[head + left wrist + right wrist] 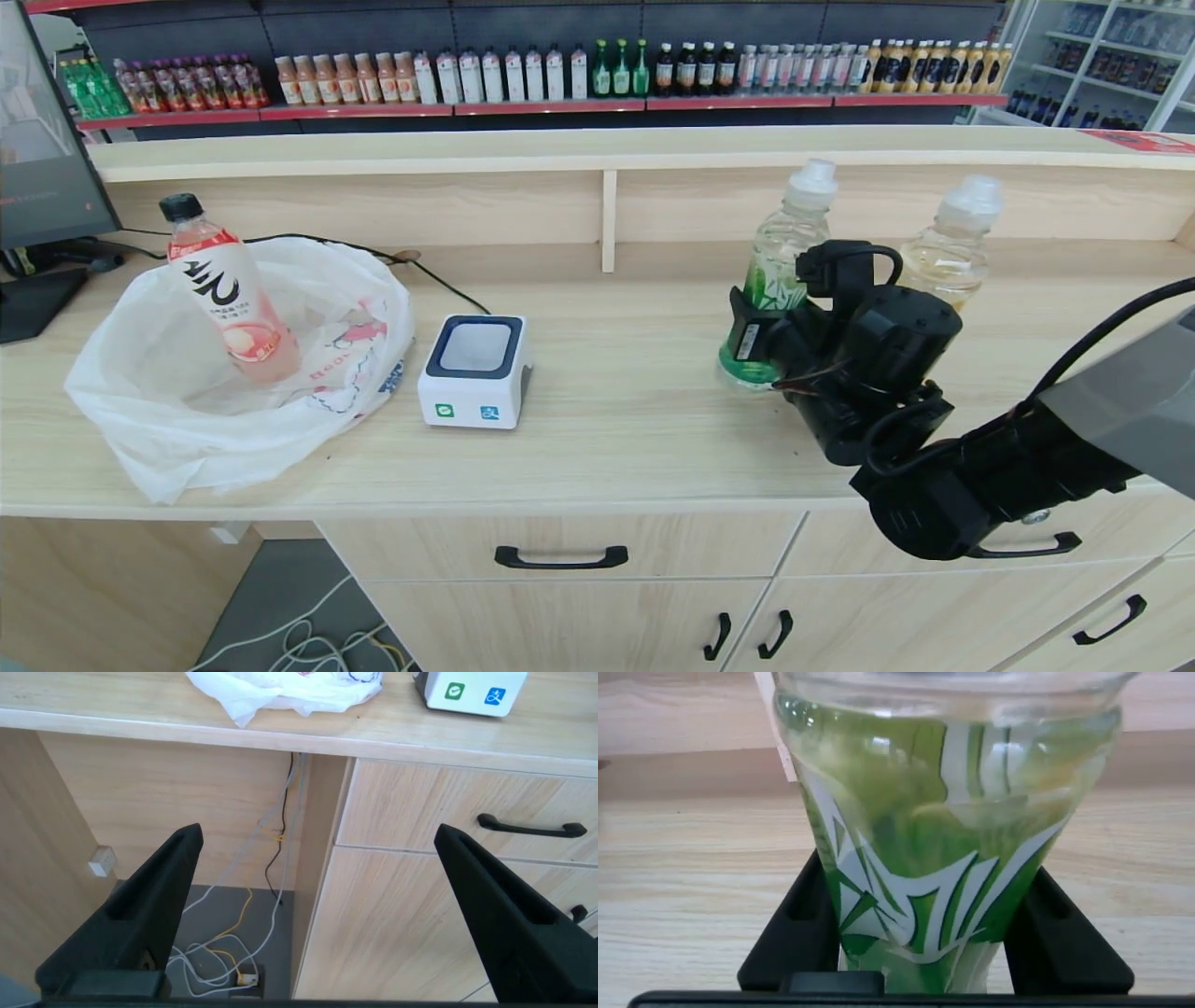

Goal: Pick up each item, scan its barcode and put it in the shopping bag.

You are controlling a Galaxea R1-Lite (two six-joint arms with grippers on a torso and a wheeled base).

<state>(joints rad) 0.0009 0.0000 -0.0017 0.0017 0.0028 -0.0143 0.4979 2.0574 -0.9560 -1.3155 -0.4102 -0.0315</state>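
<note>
Jaws of the left gripper gape wide in front of the pale wooden desk; the right gripper's clamp the upright green-labelled clear plastic bottle on it. Best to lift straight, then face its barcode to the white box scanner.

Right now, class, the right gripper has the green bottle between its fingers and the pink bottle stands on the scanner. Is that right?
Not quite. The pink bottle stands in the shopping bag, not on the scanner, as the head view shows. The right gripper does have the green bottle between its fingers.
</note>
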